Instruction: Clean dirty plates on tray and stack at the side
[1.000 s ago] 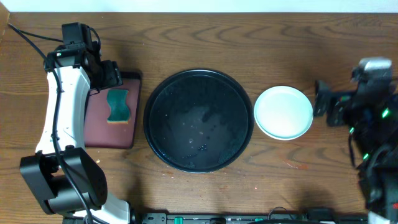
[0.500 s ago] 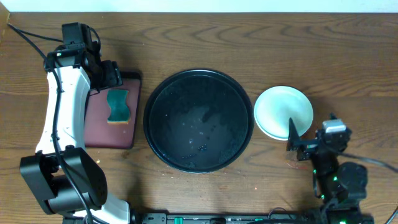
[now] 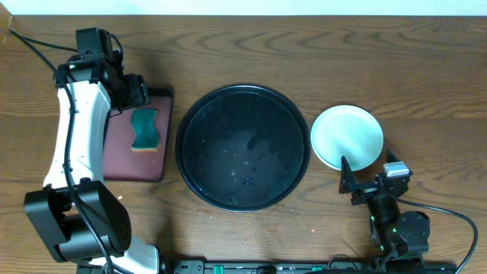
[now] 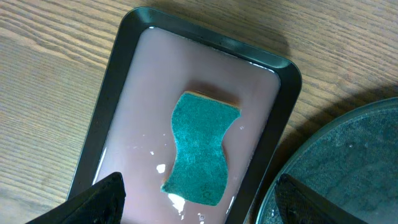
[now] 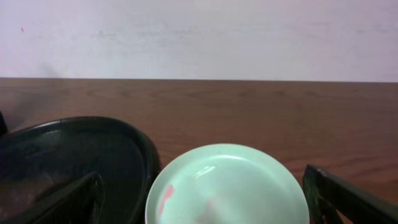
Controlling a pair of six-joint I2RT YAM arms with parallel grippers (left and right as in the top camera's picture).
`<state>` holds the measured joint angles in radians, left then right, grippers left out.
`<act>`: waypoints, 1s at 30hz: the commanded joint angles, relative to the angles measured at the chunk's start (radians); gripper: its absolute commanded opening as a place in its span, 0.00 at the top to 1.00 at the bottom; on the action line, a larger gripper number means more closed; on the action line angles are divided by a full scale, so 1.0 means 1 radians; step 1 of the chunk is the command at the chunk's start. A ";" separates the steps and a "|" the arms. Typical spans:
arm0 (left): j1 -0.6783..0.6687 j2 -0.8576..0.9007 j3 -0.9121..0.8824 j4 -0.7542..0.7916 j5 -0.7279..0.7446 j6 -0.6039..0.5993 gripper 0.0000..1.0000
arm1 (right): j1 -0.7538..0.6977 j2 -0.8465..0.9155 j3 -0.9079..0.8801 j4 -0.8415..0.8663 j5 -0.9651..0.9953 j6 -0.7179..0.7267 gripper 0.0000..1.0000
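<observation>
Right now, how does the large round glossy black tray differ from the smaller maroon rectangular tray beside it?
Shape: the large glossy black tray is round; the maroon tray is rectangular. Size: the black tray is clearly wider than the maroon tray. Load: the black tray carries only wet specks, no plate; the maroon tray carries a teal sponge in a film of liquid. Both have raised rims and look wet.

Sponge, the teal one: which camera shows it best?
The left wrist view. The teal sponge fills the middle of the picture, lying in the wet rectangular tray, its wavy outline plain. The overhead view shows it small, beside the left arm. The right wrist view does not show it.
</observation>
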<state>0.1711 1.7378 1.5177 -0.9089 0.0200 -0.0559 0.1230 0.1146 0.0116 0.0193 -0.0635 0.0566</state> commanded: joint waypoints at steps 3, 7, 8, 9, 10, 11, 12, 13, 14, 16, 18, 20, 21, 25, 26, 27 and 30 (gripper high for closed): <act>0.003 0.007 0.009 -0.001 -0.005 -0.009 0.22 | 0.016 -0.017 -0.006 -0.031 -0.005 0.017 0.01; 0.003 0.007 0.009 -0.001 -0.005 -0.009 0.22 | 0.016 -0.040 -0.006 -0.087 -0.008 0.017 0.01; 0.003 0.007 0.009 -0.001 -0.005 -0.009 0.22 | 0.016 -0.046 -0.006 -0.087 -0.008 0.017 0.01; 0.003 0.007 0.009 -0.001 -0.005 -0.009 0.22 | 0.016 -0.053 -0.006 -0.087 -0.008 0.017 0.01; 0.003 0.007 0.009 -0.001 -0.005 -0.009 0.22 | 0.016 -0.056 -0.006 -0.088 -0.008 0.017 0.01; 0.003 0.007 0.009 -0.001 -0.005 -0.009 0.22 | 0.016 -0.058 -0.006 -0.087 -0.008 0.017 0.01; 0.003 0.007 0.009 -0.001 -0.005 -0.009 0.22 | 0.016 -0.064 -0.006 -0.087 -0.008 0.017 0.01; 0.003 0.007 0.009 -0.001 -0.005 -0.009 0.22 | 0.016 -0.070 -0.006 -0.087 -0.008 0.017 0.01; 0.003 0.007 0.009 -0.001 -0.005 -0.009 0.22 | 0.016 -0.080 -0.006 -0.087 -0.008 0.017 0.01; 0.003 0.007 0.009 -0.001 -0.005 -0.009 0.22 | 0.016 -0.108 -0.006 -0.087 -0.008 0.017 0.01; 0.003 0.007 0.009 -0.001 -0.005 -0.009 0.22 | 0.016 -0.109 -0.006 -0.087 -0.008 0.017 0.01; 0.003 0.007 0.009 -0.001 -0.005 -0.009 0.22 | 0.016 -0.110 -0.006 -0.088 -0.008 0.017 0.01; 0.003 0.007 0.009 -0.001 -0.005 -0.009 0.22 | 0.016 -0.110 -0.006 -0.088 -0.008 0.017 0.01; 0.003 0.007 0.009 -0.001 -0.005 -0.009 0.22 | 0.016 -0.108 -0.006 -0.088 -0.008 0.017 0.01; 0.003 0.007 0.009 -0.001 -0.005 -0.009 0.22 | 0.016 -0.108 -0.006 -0.088 -0.008 0.017 0.01; 0.003 0.007 0.009 -0.001 -0.005 -0.009 0.22 | 0.016 -0.108 -0.006 -0.088 -0.008 0.017 0.01; 0.003 0.007 0.009 -0.001 -0.005 -0.009 0.22 | 0.016 -0.108 -0.006 -0.088 -0.008 0.017 0.01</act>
<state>0.1711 1.7378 1.5177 -0.9089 0.0204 -0.0559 0.1280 0.0143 0.0071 -0.0647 -0.0639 0.0605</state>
